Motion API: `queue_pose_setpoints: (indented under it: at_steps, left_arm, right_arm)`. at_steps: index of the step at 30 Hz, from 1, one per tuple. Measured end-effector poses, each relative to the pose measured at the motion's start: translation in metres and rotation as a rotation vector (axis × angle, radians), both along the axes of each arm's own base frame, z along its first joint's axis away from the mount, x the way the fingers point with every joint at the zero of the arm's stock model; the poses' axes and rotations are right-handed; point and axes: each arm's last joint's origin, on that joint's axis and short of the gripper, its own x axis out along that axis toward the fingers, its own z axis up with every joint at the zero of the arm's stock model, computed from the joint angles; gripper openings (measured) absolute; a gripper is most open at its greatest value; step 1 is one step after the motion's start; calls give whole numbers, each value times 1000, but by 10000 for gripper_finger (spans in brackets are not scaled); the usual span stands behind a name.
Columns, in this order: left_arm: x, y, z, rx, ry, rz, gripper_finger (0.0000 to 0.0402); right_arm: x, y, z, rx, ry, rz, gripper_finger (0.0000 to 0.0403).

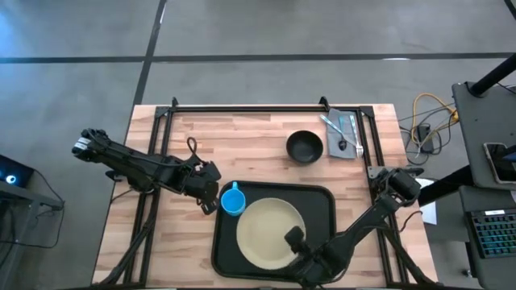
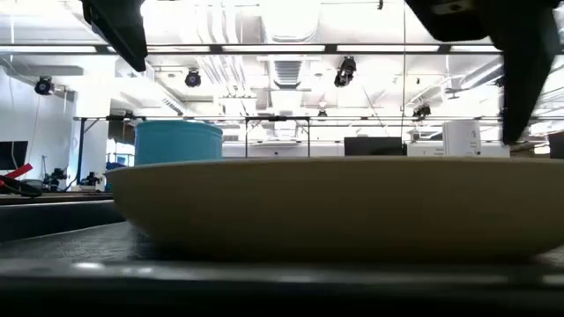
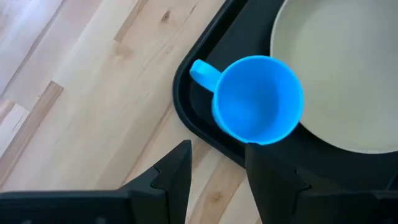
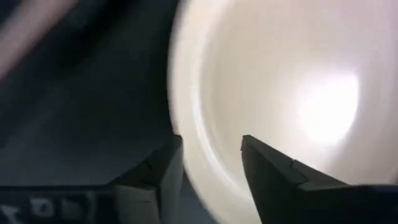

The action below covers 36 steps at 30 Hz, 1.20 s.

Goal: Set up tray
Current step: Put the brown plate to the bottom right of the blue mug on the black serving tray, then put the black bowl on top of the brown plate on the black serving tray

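The black tray [image 1: 322,201] lies at the table's near middle and carries a cream plate [image 1: 270,234]. A blue cup [image 1: 232,200] stands upright in the tray's far-left corner, its handle [image 3: 200,71] pointing away from the plate [image 3: 336,68]. My left gripper [image 1: 211,193] is open and hovers just left of the cup [image 3: 258,106], over the tray's rim [image 3: 186,118]. My right gripper [image 1: 294,239] is open above the plate's near-right rim [image 4: 205,155], one finger on each side of it. In the low view its finger [image 2: 520,79] ends just above the plate [image 2: 335,207].
A black bowl [image 1: 305,147] sits on the bare wood beyond the tray. A grey napkin [image 1: 343,133] with a fork and spoon lies at the far right. Free wood shows left of the tray [image 1: 161,234] and across the far left.
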Motion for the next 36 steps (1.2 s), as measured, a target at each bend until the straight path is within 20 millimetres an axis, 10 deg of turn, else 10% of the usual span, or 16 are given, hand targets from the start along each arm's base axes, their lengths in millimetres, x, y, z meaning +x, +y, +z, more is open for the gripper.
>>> queue_pose_setpoints:
  at_steps: [10,17,28,36]
  left_arm:
    - [2,-1,1,5,-17,-22,131]
    - [8,-2,4,15,-87,-54,131]
    - [13,-3,6,10,-140,-45,131]
    - [13,-4,6,-21,-152,7,131]
  right_arm:
    - [-40,-24,57,-64,21,-377,191]
    - [-50,-100,79,-41,-56,-804,183]
    - [-33,-228,70,14,-33,-964,183]
    - [-17,-286,61,7,-93,-997,183]
